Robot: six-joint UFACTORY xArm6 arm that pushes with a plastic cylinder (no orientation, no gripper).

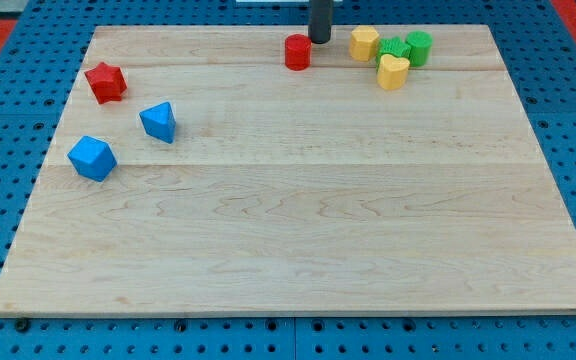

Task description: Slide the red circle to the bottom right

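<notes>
The red circle (298,52) is a short red cylinder near the top middle of the wooden board (298,230). My tip (320,40) stands just to its upper right, close to it; I cannot tell if they touch. The rod rises out of the view's top edge.
To the right of my tip sit a yellow block (364,43), a green star-like block (393,48), a green cylinder (419,47) and a yellow heart (393,72). At the left lie a red star (105,82), a blue triangle-like block (158,122) and a blue block (92,158).
</notes>
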